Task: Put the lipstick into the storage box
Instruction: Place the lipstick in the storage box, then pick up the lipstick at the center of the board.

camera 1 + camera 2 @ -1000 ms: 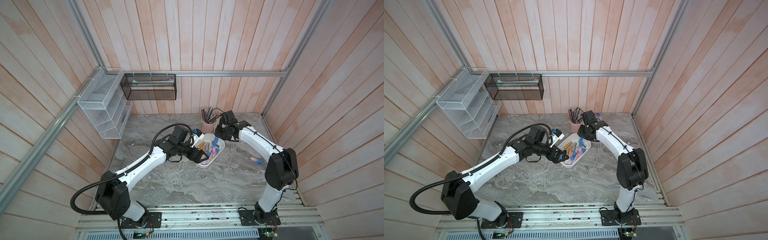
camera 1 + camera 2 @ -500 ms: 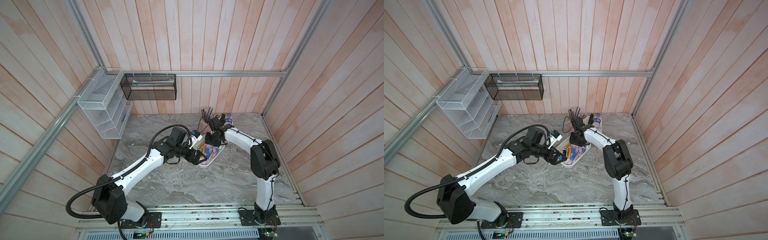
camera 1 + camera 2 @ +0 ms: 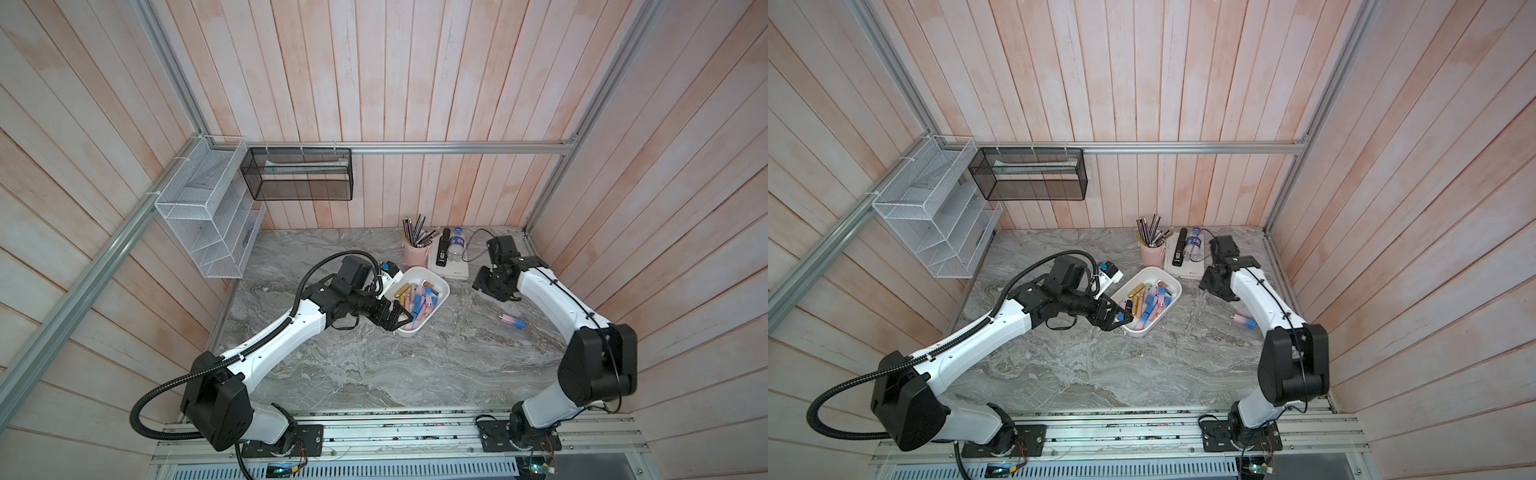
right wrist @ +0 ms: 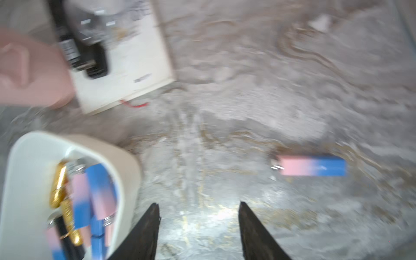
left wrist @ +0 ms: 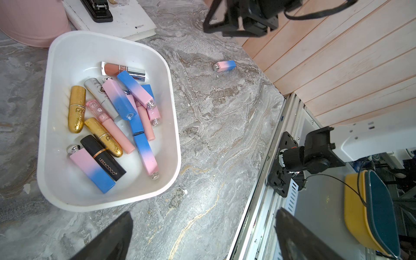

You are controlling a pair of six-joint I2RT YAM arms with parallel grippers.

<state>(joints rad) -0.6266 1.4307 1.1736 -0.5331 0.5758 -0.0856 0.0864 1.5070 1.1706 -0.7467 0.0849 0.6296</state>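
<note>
Near the right tool [image 4: 198,203], untouched, lies 1 lipstick [image 4: 311,166].

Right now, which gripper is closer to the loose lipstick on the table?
Right. The right gripper hangs just behind the lipstick; the left gripper sits on the storage box's other side.

One storage box [image 5: 74,49], roughly twelve lipsticks [image 5: 122,101] inside, one loose lipstick [image 5: 225,66]

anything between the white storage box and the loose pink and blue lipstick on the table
Nothing: only bare marble tabletop lies between the storage box and the loose lipstick, clearest in the left wrist view.
</note>
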